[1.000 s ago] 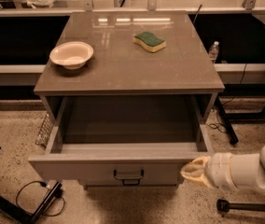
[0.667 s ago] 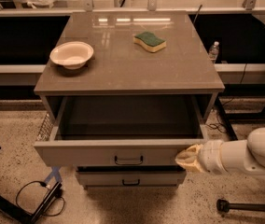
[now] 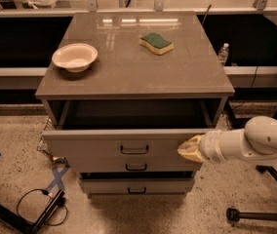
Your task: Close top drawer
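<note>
Landmark: the cabinet [image 3: 217, 109], grey-brown, in the middle of the view.
Top drawer [image 3: 89, 147]: highest of the cabinet's three, pulled partway out of the cabinet's front, with a dark strip of its inside showing behind the flat front panel.
Pull handle [image 3: 134, 149]: small, dark, at the centre of that panel.
Gripper [image 3: 189, 149]: at the cabinet's front right, its pale tip touching the right end of the top drawer's panel.
Jaws: closed together in one wedge, holding nothing.
Arm [image 3: 255, 141]: white, reaching in from the cabinet's right.
Counter [image 3: 128, 74]: the cabinet's glossy top.
Bowl [image 3: 74, 57]: pale, on the cabinet's top, left side.
Sponge [image 3: 156, 43]: green and yellow, on the cabinet's top, back right, well apart from the bowl.
Lower drawers [image 3: 109, 185]: two fronts beneath, at the cabinet's base.
</note>
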You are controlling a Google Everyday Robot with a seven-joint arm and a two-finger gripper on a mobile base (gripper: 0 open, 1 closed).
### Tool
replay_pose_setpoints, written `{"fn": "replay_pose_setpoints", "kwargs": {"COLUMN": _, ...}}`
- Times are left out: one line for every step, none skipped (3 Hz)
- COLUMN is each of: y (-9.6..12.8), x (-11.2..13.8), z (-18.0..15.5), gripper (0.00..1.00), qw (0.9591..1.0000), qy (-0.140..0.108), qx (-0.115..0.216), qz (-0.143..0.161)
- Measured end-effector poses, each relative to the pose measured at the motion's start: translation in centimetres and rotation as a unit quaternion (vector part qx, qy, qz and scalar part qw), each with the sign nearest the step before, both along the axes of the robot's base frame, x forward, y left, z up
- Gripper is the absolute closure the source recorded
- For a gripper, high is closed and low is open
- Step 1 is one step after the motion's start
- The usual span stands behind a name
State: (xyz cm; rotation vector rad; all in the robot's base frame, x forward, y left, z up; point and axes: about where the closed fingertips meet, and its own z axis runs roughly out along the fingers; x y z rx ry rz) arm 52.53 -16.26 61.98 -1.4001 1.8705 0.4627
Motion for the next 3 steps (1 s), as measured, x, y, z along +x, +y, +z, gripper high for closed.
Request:
{"fn": "replay_pose_setpoints", "kwargs": {"y": 1.0, "x": 2.8, "z": 0.3, "gripper": 1.0, "qw": 1.0, "qy": -0.005, "qx": 0.002, "qz": 0.005}}
{"fn": "replay_pose_setpoints", "kwargs": {"y": 2.6, "x": 6.0, "z": 0.7, "gripper": 1.0, "qw": 0.9998, "qy": -0.007, "qx": 0.009, "qz": 0.017}}
{"fn": "replay_pose_setpoints", "kwargs": {"y": 2.6, "x": 6.1, "z": 0.8, "gripper": 1.0, "qw": 0.9998, "qy": -0.008, "qx": 0.01, "qz": 0.017}}
